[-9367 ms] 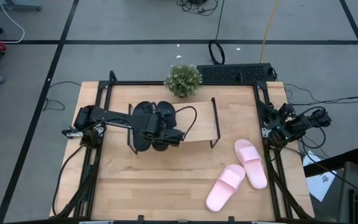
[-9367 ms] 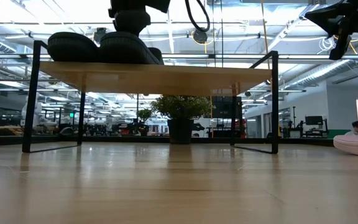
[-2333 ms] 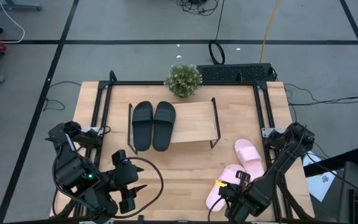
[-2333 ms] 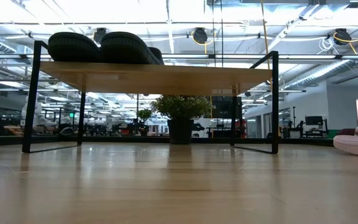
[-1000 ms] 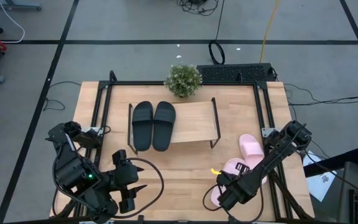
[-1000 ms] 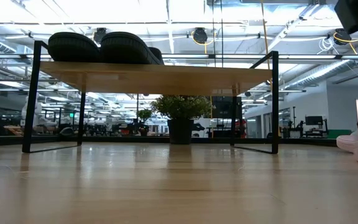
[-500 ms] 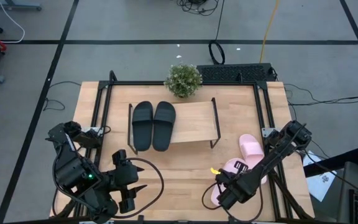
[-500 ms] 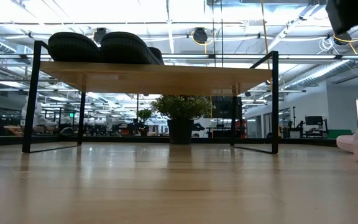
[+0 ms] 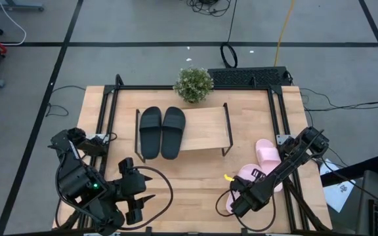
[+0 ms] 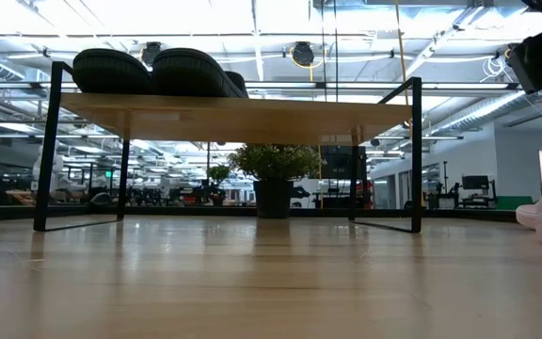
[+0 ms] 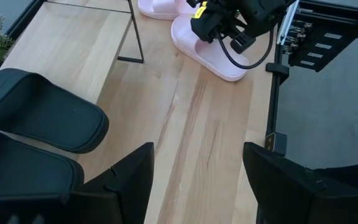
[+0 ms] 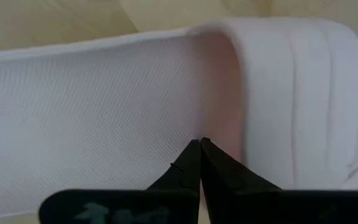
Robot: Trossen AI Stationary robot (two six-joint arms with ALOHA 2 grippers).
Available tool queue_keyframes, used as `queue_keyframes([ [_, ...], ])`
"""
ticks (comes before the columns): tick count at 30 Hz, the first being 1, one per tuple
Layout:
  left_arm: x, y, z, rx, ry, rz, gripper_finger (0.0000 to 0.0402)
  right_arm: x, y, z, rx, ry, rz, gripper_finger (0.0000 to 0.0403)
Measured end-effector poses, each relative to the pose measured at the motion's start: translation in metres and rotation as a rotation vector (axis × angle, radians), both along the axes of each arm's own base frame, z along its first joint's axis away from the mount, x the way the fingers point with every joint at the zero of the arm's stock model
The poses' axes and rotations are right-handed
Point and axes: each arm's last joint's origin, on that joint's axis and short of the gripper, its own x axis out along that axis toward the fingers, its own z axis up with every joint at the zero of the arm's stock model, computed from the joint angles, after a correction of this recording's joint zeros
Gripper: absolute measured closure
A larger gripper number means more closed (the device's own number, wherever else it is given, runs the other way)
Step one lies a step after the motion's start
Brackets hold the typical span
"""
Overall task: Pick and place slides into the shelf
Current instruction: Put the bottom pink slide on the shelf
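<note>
- Pressing my shut right gripper (image 12: 199, 163) on the near pink slide (image 9: 241, 178), I hold nothing yet, so I should open and grasp before lifting.
- My left gripper (image 11: 194, 180) waits spread and empty.
- Beyond, the shelf (image 9: 205, 131) has room beside the black slides (image 9: 161, 131); I'd aim there.

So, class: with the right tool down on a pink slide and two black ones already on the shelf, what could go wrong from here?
1. The right tool is shut with its tips against the near pink slide; it may only pinch a thin edge, so the slide could slip when lifted.
2. The other pink slide lies right beside it and could get nudged.
3. The shelf has thin side rails; a carried slide might clip one near the black slides.
</note>
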Motion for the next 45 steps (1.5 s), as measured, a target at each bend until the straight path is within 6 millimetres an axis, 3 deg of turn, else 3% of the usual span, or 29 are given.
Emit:
queue_keyframes([
  [30, 0.0, 0.0, 0.0, -0.005, -0.001, 0.005, 0.0158, 0.0008, -0.0004, -0.0005, 0.037, 0.025, -0.039, 0.0403],
  [39, 0.0001, -0.0001, 0.0001, -0.009, -0.003, 0.008, 0.0158, 0.0051, 0.0034, -0.0014, 0.094, -0.001, 0.097, 0.0403],
  [45, 0.0001, -0.0001, 0.0001, -0.009, -0.003, 0.008, 0.0158, 0.0064, -0.0004, -0.0012, 0.078, 0.006, 0.043, 0.0403],
])
